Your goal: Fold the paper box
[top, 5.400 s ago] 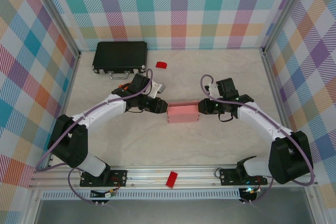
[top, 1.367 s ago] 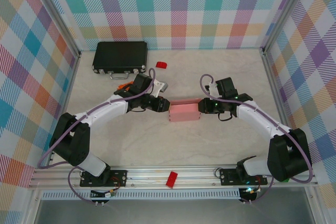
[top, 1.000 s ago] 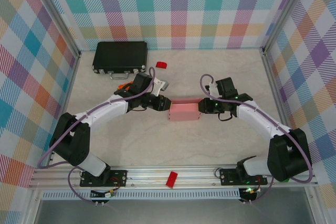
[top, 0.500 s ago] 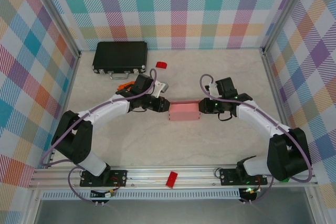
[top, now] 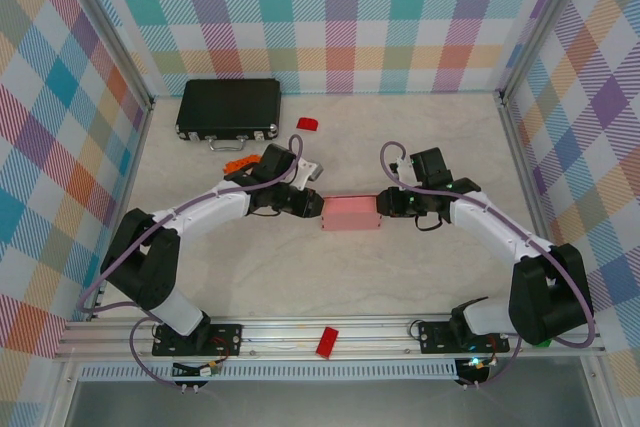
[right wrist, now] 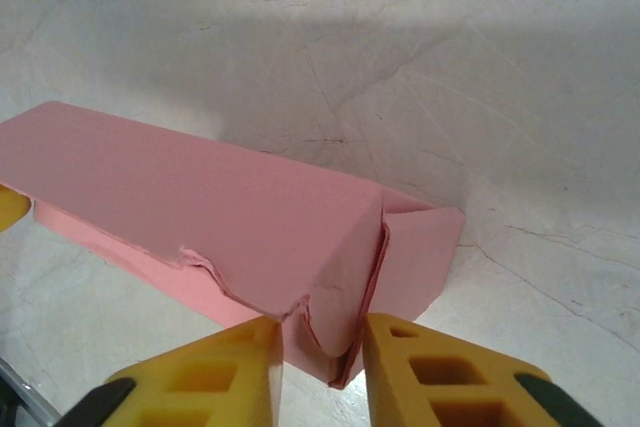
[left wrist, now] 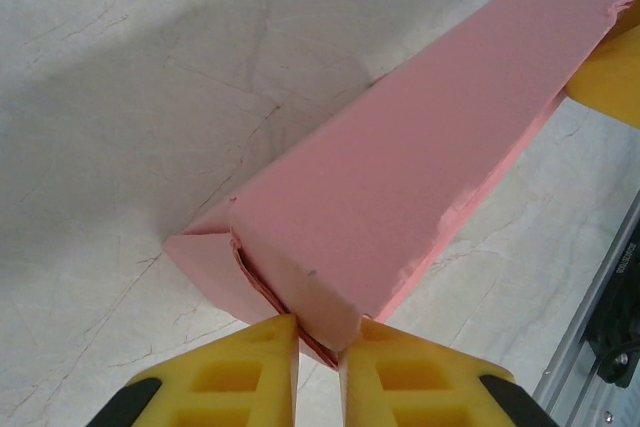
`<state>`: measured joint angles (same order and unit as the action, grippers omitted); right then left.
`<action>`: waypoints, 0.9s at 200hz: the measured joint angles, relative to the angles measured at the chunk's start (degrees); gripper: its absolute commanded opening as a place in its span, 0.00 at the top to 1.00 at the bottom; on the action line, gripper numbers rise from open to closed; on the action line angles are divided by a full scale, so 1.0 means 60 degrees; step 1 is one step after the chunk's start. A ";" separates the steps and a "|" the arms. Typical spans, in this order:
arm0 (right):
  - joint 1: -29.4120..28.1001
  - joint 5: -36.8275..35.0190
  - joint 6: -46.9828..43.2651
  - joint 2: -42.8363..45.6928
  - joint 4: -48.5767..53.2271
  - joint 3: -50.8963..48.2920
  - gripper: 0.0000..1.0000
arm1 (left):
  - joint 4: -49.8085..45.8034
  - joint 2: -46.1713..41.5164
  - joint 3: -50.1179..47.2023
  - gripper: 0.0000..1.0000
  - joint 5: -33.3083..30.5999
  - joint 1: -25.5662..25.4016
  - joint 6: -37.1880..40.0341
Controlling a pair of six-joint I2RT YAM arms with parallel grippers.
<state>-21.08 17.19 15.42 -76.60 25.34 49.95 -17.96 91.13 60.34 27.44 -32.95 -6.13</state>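
The light-pink thin-card paper box (top: 350, 214) stands folded up in the middle of the pale marbled tabletop (top: 330, 277), directly between our two grippers. Our left gripper (left wrist: 318, 352) pinches its left end flap. Our right gripper (right wrist: 322, 367) straddles the right end; we cannot tell whether it clamps.

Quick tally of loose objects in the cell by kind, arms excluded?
light-pink thin-card paper box: 1
black hard case: 1
small red blocks: 2 (one beside the case, one on the near rail)
Total: 4, plus small orange bits in front of the case, too small to count.
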 measured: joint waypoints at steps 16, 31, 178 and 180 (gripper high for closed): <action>0.0000 -0.0004 -0.0011 0.0113 0.0007 -0.0091 0.59 | -0.0004 0.0000 0.0000 0.83 -0.0022 -0.0015 0.0033; 0.0000 -0.0004 -0.0113 0.0248 0.0011 -0.0142 0.57 | -0.0004 0.0000 0.0000 0.83 -0.0058 -0.0029 0.0069; 0.0004 -0.0597 0.0288 0.0302 -0.0546 0.0674 0.51 | 0.0000 0.0018 0.0004 0.84 -0.0233 -0.0109 0.0208; 0.0004 -0.0619 0.0295 0.0266 -0.0554 0.0707 0.51 | 0.0000 0.0018 0.0004 0.84 -0.0233 -0.0109 0.0208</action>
<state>-21.06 13.47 17.19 -75.00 22.02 54.19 -17.96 91.24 60.36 26.04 -33.61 -4.89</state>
